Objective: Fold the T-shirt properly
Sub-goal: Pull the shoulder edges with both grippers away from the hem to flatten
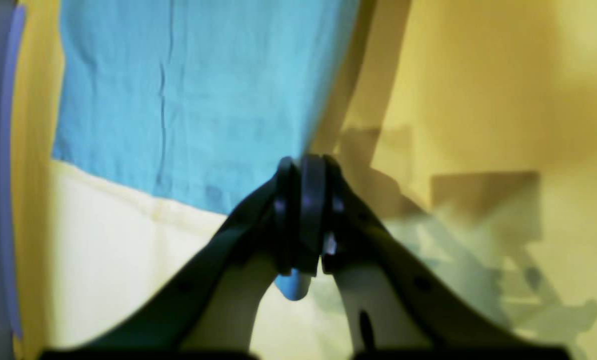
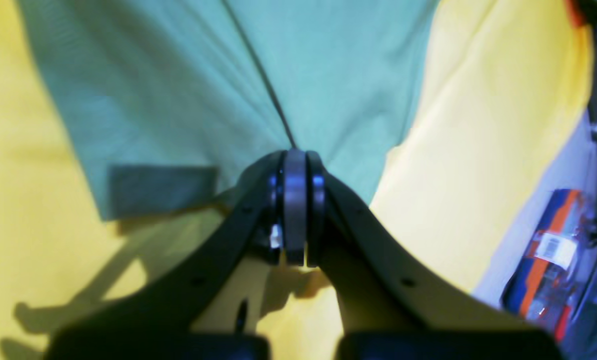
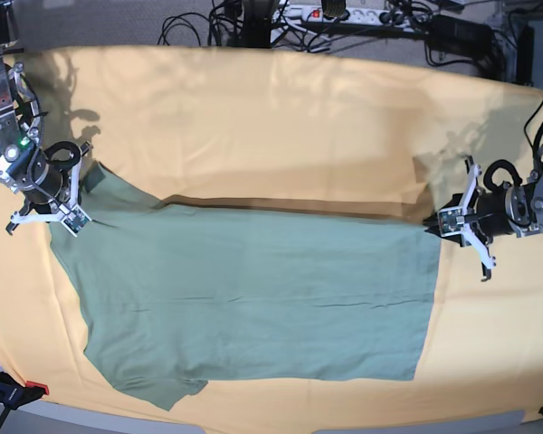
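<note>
Base view: T-shirt [image 3: 253, 298], sage green, lies spread across the lower middle of the frame on the yellow-orange cloth [image 3: 281, 127] that covers the desk; one short sleeve points toward the lower left corner, straight hem at right; a long fold shadow runs along the shirt's upper edge; right gripper [image 3: 72, 215] sits at the left edge of the frame on the shirt's upper left corner; left gripper [image 3: 432, 224] at right, on the hem's upper corner; cables and a power strip [image 3: 344, 13] on the floor along the top edge. Right wrist view: right gripper [image 2: 294, 150] with fingers pressed together, green fabric pinched between them, a crease radiating up from the tips. Left wrist view: left gripper [image 1: 306, 162] likewise clamped on the shirt's edge, a bit of fabric showing below the pads; picture blurred.
</note>
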Controlling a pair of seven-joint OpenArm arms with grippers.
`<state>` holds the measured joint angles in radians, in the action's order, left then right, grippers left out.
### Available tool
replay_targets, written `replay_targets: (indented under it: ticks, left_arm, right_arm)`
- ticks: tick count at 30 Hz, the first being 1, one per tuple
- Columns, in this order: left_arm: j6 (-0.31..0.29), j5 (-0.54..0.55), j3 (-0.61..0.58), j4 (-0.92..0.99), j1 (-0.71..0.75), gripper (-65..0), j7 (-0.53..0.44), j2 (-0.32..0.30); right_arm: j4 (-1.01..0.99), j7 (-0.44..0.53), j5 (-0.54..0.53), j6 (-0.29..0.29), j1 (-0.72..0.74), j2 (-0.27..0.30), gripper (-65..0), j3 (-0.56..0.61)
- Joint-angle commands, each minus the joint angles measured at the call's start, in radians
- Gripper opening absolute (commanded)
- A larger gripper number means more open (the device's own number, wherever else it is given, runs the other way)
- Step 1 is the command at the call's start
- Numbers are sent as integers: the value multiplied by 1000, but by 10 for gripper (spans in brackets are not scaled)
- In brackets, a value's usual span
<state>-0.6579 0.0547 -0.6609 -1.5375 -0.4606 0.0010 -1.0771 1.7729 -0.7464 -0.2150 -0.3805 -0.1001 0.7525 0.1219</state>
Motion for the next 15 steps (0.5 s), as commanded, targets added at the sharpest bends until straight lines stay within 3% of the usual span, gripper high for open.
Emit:
replay_targets:
  ticks: [1, 2, 8, 15]
  left_arm:
    - [-9, 11, 14, -14, -22, -650, -22, -23]
    - [-36, 11, 14, -16, -22, -650, -33, -23]
    - [-40, 11, 14, -20, -16, -650, -73, -23]
    - [-40, 77, 14, -38, 4, -650, -76, -44]
  right_arm:
    - [31, -23, -17, 16, 13, 37, -650, -12]
    - [48, -47, -46, 18, 9, 50, -650, -12]
    - [152, -93, -76, 18, -79, 123, -650, -23]
    - [213, -136, -87, 18, -243, 143, -650, -128]
